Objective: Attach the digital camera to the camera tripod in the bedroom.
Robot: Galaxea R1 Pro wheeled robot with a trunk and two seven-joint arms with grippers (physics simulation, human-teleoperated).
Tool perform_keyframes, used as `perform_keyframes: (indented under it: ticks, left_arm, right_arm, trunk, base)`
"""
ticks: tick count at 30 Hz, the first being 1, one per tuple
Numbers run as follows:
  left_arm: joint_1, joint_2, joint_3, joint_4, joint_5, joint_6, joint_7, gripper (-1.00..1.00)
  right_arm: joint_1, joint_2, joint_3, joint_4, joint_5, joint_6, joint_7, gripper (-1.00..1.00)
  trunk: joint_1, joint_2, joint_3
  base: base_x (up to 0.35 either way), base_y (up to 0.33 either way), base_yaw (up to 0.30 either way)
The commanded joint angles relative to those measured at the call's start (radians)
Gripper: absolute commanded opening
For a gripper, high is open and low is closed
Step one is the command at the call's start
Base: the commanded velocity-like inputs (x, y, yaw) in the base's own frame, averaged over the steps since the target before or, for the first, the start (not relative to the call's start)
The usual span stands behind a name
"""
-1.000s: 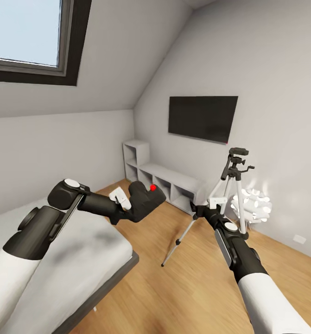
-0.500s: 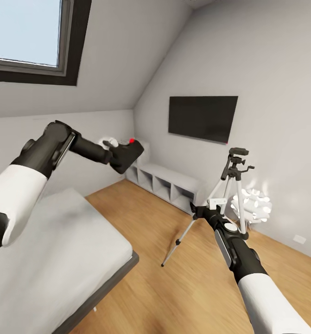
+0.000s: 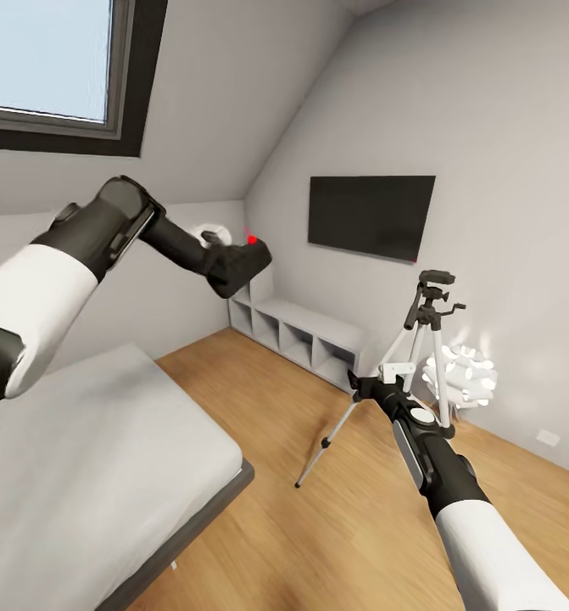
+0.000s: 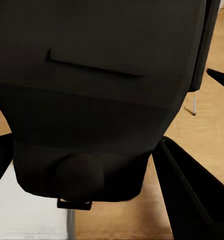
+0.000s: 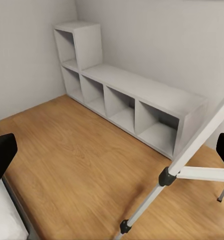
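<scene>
Since one second ago the left arm has gone up from just over the bed to the height of the wall television, and it carries the digital camera [image 3: 240, 262] with it; the right arm and the camera tripod [image 3: 411, 356] are where they were.

From the head view, the left pincer [image 3: 220, 263] holds the digital camera high, in front of the corner of the pale walls and above the tall end of the grey cubby shelf [image 3: 297, 331]. The red dot on the camera looks toward the television [image 3: 371, 215]. The camera is well apart from the tripod, with free air between them. The tripod stands on the wooden floor [image 3: 335, 518], its black head upright, beside the white ball lamp [image 3: 464, 376]. The right pincer [image 3: 384, 373] is at the tripod's near legs; whether it touches them cannot be told here. The bed [image 3: 89, 475] takes the lower left side, and between its grey edge and the tripod's nearest foot there is an open strip of floor.

From the left wrist view, the black camera body [image 4: 99, 95] sits close between the two dark fingers [image 4: 192, 195], which are closed on its sides; a round knob shows on its underside.

From the right wrist view, the pincer [image 5: 112, 150] is wide open and holds nothing: one fingertip [image 5: 0, 155] shows at each border. A silver tripod leg [image 5: 192, 150] with a black joint crosses near one finger, and the cubby shelf [image 5: 142, 95] stands against the wall behind open floor.
</scene>
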Motion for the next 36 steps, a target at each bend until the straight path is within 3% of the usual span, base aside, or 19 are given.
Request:
perform_keyframes:
  ticks: [1,4,5,10,16,17,21,25,29,36]
  left_arm:
    - [-0.003,-0.004,-0.040,-0.005,-0.011,0.005,-0.014,-1.00]
    - [-0.005,-0.012,-0.144,-0.028,-0.010,0.004,-0.038,-1.00]
    - [-0.006,-0.015,-0.195,-0.058,-0.010,0.004,-0.067,-1.00]
    - [-0.007,-0.013,-0.281,-0.192,-0.009,0.004,-0.180,-1.00]
    - [-0.007,0.004,-0.291,-0.215,-0.009,0.003,-0.199,-1.00]
    - [-0.007,0.027,-0.291,-0.220,-0.008,0.003,-0.203,-1.00]
    - [-0.007,0.041,-0.290,-0.231,-0.008,0.003,-0.205,-1.00]
    - [-0.007,0.071,-0.292,-0.318,-0.008,0.003,-0.239,-1.00]
    - [0.016,0.047,-0.306,-0.341,0.019,0.004,-0.263,-1.00]
    - [0.057,0.029,-0.289,-0.325,0.047,-0.012,-0.265,-1.00]
  right_arm:
    - [-0.001,0.001,-0.003,-0.002,0.000,0.006,0.007,1.00]
    - [-0.001,0.001,-0.003,-0.002,0.000,0.006,0.007,1.00]
    - [-0.001,0.001,-0.003,-0.002,0.000,0.006,0.007,1.00]
    - [-0.001,0.001,-0.003,-0.002,0.000,0.006,0.007,1.00]
    - [-0.001,0.001,-0.003,-0.002,0.000,0.005,0.007,1.00]
    - [-0.001,0.001,-0.003,-0.002,0.000,0.005,0.007,1.00]
    - [-0.001,0.001,-0.003,-0.002,0.000,0.005,0.007,1.00]
    - [-0.001,0.001,-0.003,-0.002,0.002,0.007,0.007,1.00]
    - [-0.022,-0.022,-0.004,-0.025,-0.005,-0.001,0.011,1.00]
    - [-0.015,-0.023,0.009,-0.064,-0.005,0.000,0.023,1.00]
  trunk:
    - [0.001,-0.002,-0.002]
    - [0.001,-0.002,-0.002]
    - [0.001,-0.002,-0.002]
    - [0.001,-0.002,-0.002]
    - [0.001,-0.002,-0.002]
    - [0.001,-0.002,-0.002]
    - [0.001,-0.002,-0.002]
    - [0.001,-0.002,-0.002]
    - [0.001,-0.003,-0.002]
    - [0.001,-0.003,-0.002]
  base:
    - [0.000,0.000,0.000]
    - [0.000,0.000,0.000]
    - [0.000,0.000,0.000]
    - [0.000,0.000,0.000]
    - [0.000,0.000,0.000]
    - [0.000,0.000,0.000]
    - [0.000,0.000,0.000]
    - [0.000,0.000,0.000]
    - [0.000,0.000,0.000]
    - [0.000,0.000,0.000]
